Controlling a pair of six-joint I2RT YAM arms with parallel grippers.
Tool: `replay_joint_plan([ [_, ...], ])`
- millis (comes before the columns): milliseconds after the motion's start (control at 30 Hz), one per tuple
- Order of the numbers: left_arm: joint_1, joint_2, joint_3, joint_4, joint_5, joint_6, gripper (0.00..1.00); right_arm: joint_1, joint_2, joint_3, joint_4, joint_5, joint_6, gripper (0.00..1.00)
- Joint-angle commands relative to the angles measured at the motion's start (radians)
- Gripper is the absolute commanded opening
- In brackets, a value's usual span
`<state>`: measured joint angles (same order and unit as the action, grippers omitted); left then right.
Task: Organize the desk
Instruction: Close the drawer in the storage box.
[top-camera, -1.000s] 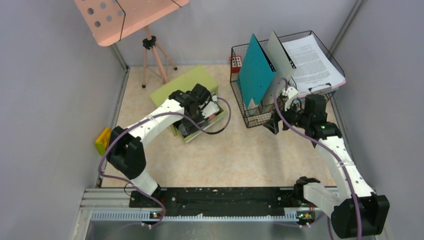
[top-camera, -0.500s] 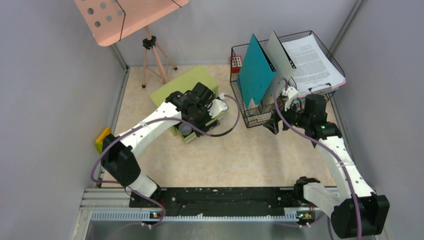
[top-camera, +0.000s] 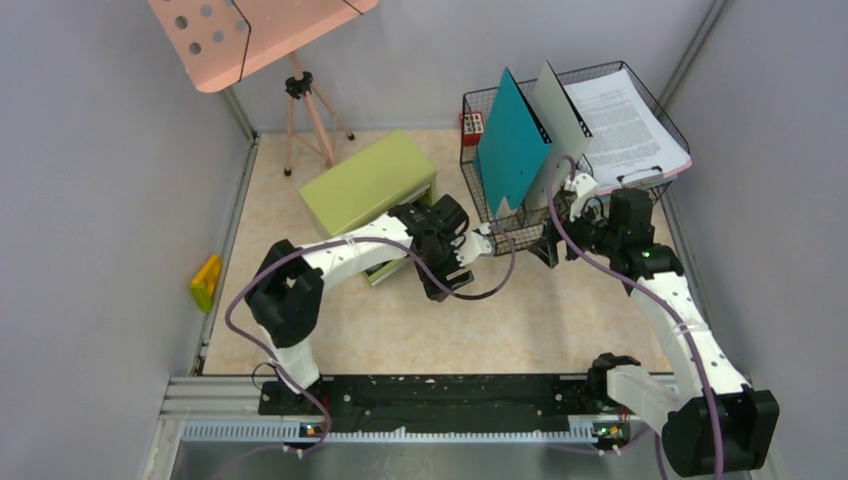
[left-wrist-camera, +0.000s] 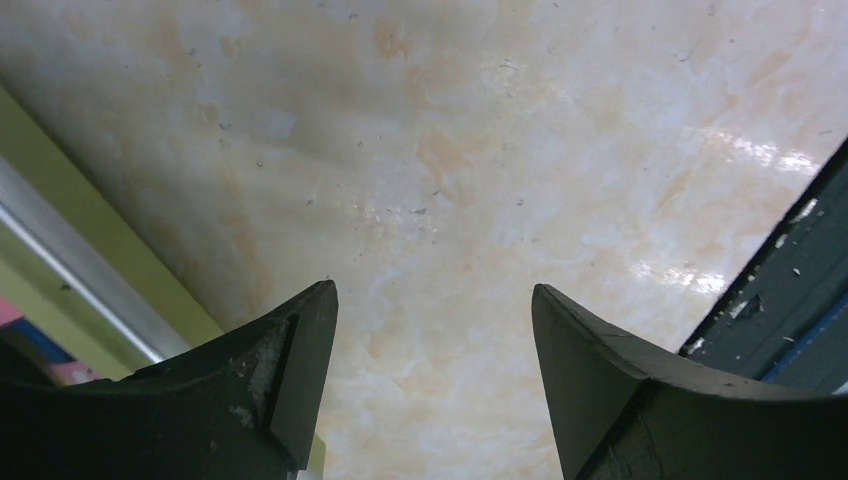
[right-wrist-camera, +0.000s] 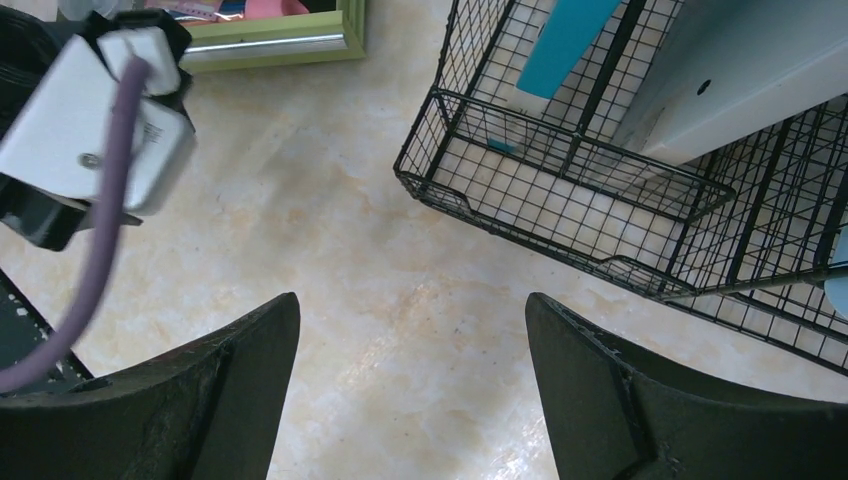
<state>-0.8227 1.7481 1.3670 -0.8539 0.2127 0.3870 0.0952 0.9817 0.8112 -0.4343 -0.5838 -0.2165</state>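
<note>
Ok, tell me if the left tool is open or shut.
Open. In the left wrist view the left tool has its fingers wide apart, with only bare desk showing between them.

No word, number or brand can be read in any view. The stack of printed pages (top-camera: 625, 115) on top of the wire basket (right-wrist-camera: 560, 200) carries dense lines of type, too small to make out. The pale marks on the small red box (top-camera: 471, 124) in the basket are just as illegible.
</note>
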Motion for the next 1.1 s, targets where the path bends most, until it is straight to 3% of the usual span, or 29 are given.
replay_joint_plan([
  [0, 0.002, 0.051, -0.009, 0.077, -0.014, 0.009, 0.76, -0.005, -0.016, -0.012, 0.038, 0.010, -0.014, 0.82],
  [333, 0.025, 0.173, 0.001, 0.123, -0.305, -0.006, 0.76, -0.006, -0.009, -0.015, 0.038, 0.015, -0.019, 0.82],
  [667, 0.126, 0.119, 0.018, 0.113, -0.348, -0.013, 0.76, -0.006, -0.006, -0.016, 0.038, 0.012, -0.021, 0.82],
  [1067, 0.167, 0.133, 0.064, 0.163, -0.424, -0.021, 0.76, -0.006, -0.003, -0.014, 0.032, 0.009, -0.024, 0.82],
])
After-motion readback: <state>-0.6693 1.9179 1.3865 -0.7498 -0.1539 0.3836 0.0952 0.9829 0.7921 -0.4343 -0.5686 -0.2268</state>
